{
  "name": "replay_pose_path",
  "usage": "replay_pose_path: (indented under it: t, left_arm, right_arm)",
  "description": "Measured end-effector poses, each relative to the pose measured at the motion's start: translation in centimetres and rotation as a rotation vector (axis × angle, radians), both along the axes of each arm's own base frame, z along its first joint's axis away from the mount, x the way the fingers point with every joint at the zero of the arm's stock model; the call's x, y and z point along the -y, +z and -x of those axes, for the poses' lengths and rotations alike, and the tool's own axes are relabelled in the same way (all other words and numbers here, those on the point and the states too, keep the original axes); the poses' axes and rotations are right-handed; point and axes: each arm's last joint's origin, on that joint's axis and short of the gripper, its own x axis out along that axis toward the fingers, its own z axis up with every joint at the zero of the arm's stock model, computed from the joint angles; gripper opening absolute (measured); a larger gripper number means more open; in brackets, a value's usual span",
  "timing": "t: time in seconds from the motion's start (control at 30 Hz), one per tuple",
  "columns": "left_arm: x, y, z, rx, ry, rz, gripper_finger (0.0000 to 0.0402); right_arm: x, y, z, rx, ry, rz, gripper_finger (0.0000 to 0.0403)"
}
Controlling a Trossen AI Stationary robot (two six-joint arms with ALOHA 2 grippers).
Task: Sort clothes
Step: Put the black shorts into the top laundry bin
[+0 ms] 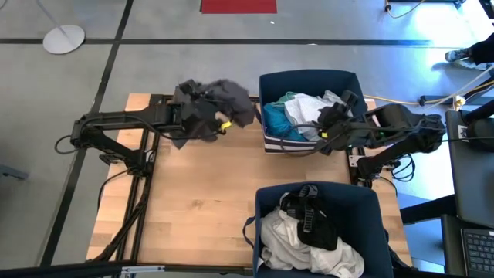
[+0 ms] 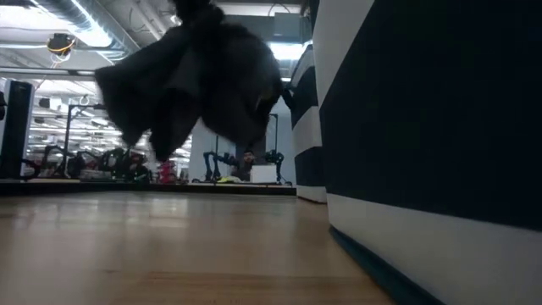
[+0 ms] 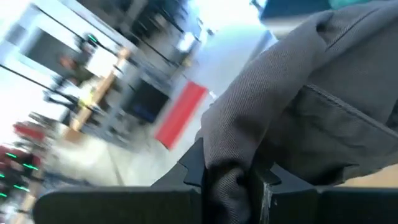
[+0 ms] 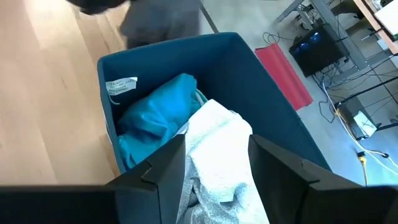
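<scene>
Grey fabric in left pincer: the dark grey garment point(image 3: 311, 118) is pinched between the nearly closed fingers of the left pincer point(image 1: 207, 120) and hangs clear above the counter point(image 1: 201, 208), judged so that it can be carried.
Right pincer: the right pincer point(image 4: 216, 163) is held partly open over the far bin point(image 4: 249, 59); whether the white garment point(image 4: 217, 149) is touched cannot be told.
Far bin: a turquoise garment point(image 4: 155, 115) is left beside the white one.
Near bin: the near bin point(image 1: 270, 202) holds white and black clothes.

Two matte black jointed arms with black cables trailing from their bases, each ending in a black claw, left claw point(image 1: 218, 123) and right claw point(image 1: 328, 130), both carrying small yellow markings.
</scene>
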Motion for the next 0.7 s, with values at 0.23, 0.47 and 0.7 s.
replay_pose_path:
  t: [0.23,0.47,0.7]
  left_arm:
    - [-0.2,4.9,-1.0,0.092,-0.011,-0.217,0.0037]
    - [0.0,9.1,-1.2,0.3,-0.106,-0.396,0.0037]
    - [-0.2,10.4,-1.7,0.577,-0.435,-0.434,0.0038]
  right_arm:
    - [0.1,0.2,0.5,0.013,0.0,-0.003,0.0177]
    - [0.1,0.2,0.5,0.013,0.001,-0.003,0.0177]
    - [0.1,0.2,0.5,0.008,0.006,0.002,0.0177]
